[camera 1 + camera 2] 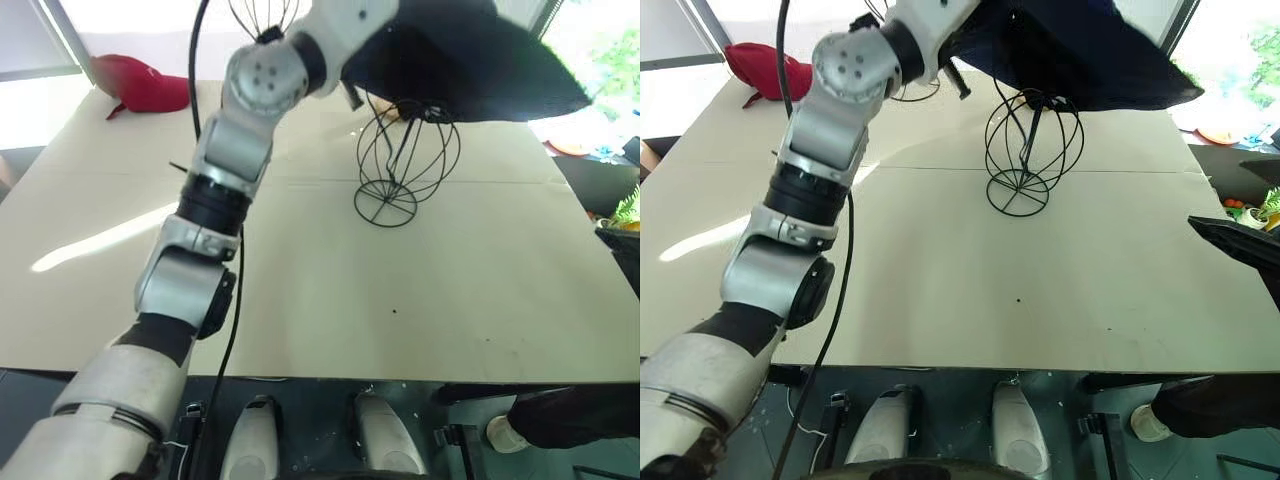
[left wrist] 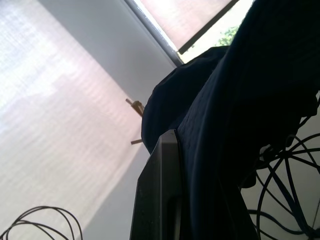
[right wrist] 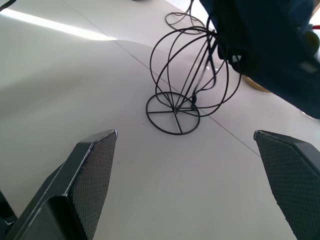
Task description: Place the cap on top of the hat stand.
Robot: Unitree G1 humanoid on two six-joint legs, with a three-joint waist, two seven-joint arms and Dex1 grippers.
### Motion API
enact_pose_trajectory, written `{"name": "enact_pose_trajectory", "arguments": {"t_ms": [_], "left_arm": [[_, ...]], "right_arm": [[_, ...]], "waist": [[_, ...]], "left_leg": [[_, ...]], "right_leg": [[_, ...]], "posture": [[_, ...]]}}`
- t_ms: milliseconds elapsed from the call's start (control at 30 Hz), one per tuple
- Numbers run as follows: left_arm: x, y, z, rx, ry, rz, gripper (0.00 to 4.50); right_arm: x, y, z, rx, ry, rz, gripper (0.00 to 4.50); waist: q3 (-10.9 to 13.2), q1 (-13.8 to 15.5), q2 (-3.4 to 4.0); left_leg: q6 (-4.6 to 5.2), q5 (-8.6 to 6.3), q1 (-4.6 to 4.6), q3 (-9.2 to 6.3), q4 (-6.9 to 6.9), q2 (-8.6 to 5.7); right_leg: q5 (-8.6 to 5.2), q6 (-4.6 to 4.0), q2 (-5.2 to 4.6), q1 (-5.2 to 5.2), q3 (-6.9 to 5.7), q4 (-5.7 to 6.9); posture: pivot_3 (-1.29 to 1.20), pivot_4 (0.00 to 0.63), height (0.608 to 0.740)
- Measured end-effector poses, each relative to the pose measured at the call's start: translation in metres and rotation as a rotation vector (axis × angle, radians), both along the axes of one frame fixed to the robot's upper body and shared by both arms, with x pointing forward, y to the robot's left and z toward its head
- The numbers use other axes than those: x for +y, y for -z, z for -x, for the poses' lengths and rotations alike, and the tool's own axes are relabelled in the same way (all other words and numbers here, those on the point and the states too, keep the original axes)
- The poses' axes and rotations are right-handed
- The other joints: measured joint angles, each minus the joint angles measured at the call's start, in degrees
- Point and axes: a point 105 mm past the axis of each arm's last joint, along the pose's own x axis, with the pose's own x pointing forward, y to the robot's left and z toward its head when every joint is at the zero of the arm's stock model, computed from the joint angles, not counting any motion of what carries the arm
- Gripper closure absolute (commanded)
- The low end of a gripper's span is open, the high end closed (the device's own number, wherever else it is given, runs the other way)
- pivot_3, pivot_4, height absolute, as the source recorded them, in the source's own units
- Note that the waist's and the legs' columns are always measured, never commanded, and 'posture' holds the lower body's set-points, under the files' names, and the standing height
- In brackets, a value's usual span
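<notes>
Wide pale desk (image 1: pixel 420 300), carrying the hat stand (image 1: pixel 405 160) upright on its ring base near the far middle. Above it, the cap (image 1: pixel 470 50), navy and floppy, hanging in the air over the globe cage, brim drooping across the top wires on the side away from the left arm; cannot tell whether fabric is touching the wire yet. Carried there by the left pincer (image 2: pixel 165 190), pressed together on the cap's brim, dark cloth lying against the one finger in sight. Right pincer (image 3: pixel 195 185) spread wide, empty, high over the desk's right edge, well apart from the stand and pointing toward it. Small red baseball cap (image 1: pixel 145 85) lying at the far left corner, not involved.

Judged progress: pickup and carry done, cap brought above the stand. Left to do: centre the crown over the cage, lower, release, draw the arm clear.
</notes>
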Motion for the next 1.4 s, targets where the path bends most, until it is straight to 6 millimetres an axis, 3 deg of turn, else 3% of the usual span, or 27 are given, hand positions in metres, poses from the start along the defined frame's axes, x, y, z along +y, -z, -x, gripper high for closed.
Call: {"name": "enact_pose_trajectory", "arguments": {"t_ms": [233,400,500,700,833,967,1233,1400], "left_arm": [[0.042,0.06,0.016,-0.251,-0.011,-0.231,4.45],[0.033,0.092,0.041,-0.499,0.089,-0.366,4.45],[0.021,0.098,0.049,-0.633,0.157,-0.438,4.45],[0.011,0.099,0.039,-0.601,0.156,-0.399,4.45],[0.011,0.089,0.027,-0.554,0.113,-0.355,4.45],[0.013,0.084,0.028,-0.585,0.124,-0.37,4.45],[0.026,0.109,0.03,-0.607,0.168,-0.496,4.45],[0.028,0.112,0.025,-0.595,0.153,-0.502,4.45]], "right_arm": [[-0.01,0.001,0.003,0.016,0.044,-0.009,0.0],[-0.013,0.004,0.005,0.029,0.059,-0.004,0.0],[-0.015,0.006,0.005,0.037,0.067,-0.006,0.0],[-0.016,0.006,0.005,0.036,0.075,-0.006,0.0],[-0.017,0.007,0.006,0.029,0.084,-0.016,0.0],[-0.017,0.008,0.006,0.028,0.085,-0.02,0.0],[-0.018,0.008,0.006,0.028,0.089,-0.021,0.0],[-0.019,0.008,0.006,0.025,0.091,-0.022,0.0]], "waist": [[0.0,0.3,0.03],[0.0,1.2,0.01],[0.0,1.8,0.01],[0.0,1.6,0.03],[0.0,1.5,0.03],[0.0,1.4,0.04],[0.0,1.4,0.05],[0.0,1.5,0.05]], "left_leg": [[0.0,0.0,0.02,0.02,0.02,0.0],[0.0,0.01,-0.1,0.03,0.26,0.0],[-0.01,0.0,-0.14,0.04,0.4,0.0],[0.0,0.0,-0.18,0.04,0.53,0.0],[0.01,0.0,-0.19,0.03,0.53,0.01],[0.01,-0.01,-0.19,0.04,0.52,0.01],[0.01,-0.01,-0.19,0.04,0.53,0.01],[0.01,-0.01,-0.21,0.04,0.54,0.01]], "right_leg": [[0.01,0.0,-0.01,0.04,0.01,0.0],[0.04,0.04,-0.02,0.09,0.01,-0.04],[0.05,-0.02,-0.02,0.13,0.01,-0.07],[0.07,-0.02,-0.01,0.15,0.02,-0.05],[0.14,0.12,0.0,0.14,0.02,-0.04],[0.14,0.13,0.0,0.14,0.02,-0.04],[0.14,0.13,-0.01,0.14,0.01,-0.04],[0.15,0.13,-0.01,0.14,0.01,-0.04]], "posture": [[0.0,0.15,0.739],[0.0,0.15,0.739],[0.0,0.15,0.739],[0.0,0.15,0.739],[0.0,0.15,0.739],[0.0,0.15,0.739],[0.0,0.15,0.739],[0.0,0.15,0.739]]}}
